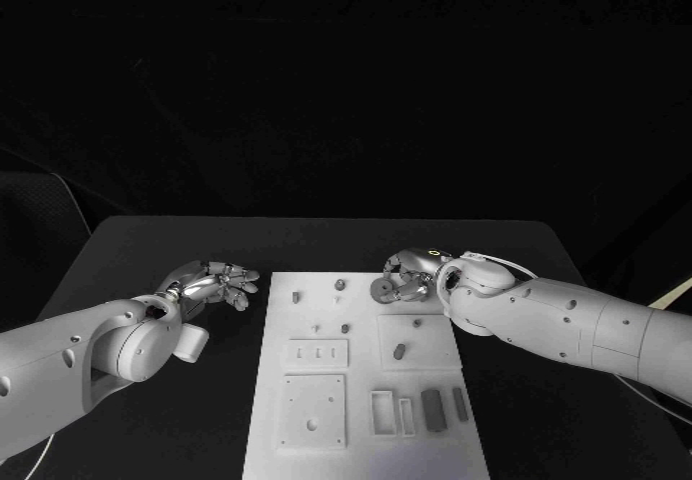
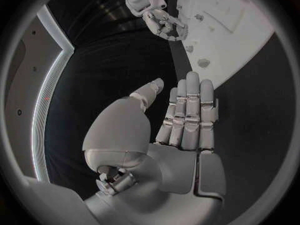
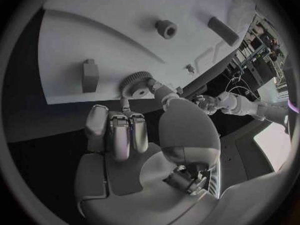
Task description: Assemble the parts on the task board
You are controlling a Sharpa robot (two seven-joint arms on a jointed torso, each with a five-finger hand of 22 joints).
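Note:
The white task board (image 1: 361,440) lies in the middle of the black table. My right hand (image 1: 408,273) is down at its far right corner and pinches a small grey toothed gear (image 1: 385,290) between thumb and fingers. The right wrist view shows the gear (image 3: 139,85) at the fingertips, on the board (image 3: 94,30). My left hand (image 1: 214,283) is open with fingers spread over the table left of the board, holding nothing; its straight fingers (image 2: 187,112) point toward the board (image 2: 231,30). Small grey pegs (image 1: 297,296) (image 1: 340,285) stand near the board's far edge.
More small parts (image 1: 346,326) (image 1: 400,351) sit mid-board, and two dark blocks (image 1: 433,410) (image 1: 460,403) lie at the near right beside slots (image 1: 382,412). Square plates (image 1: 313,410) are at the near left. A hex piece (image 3: 166,28) and a bar (image 3: 223,31) rest on the board.

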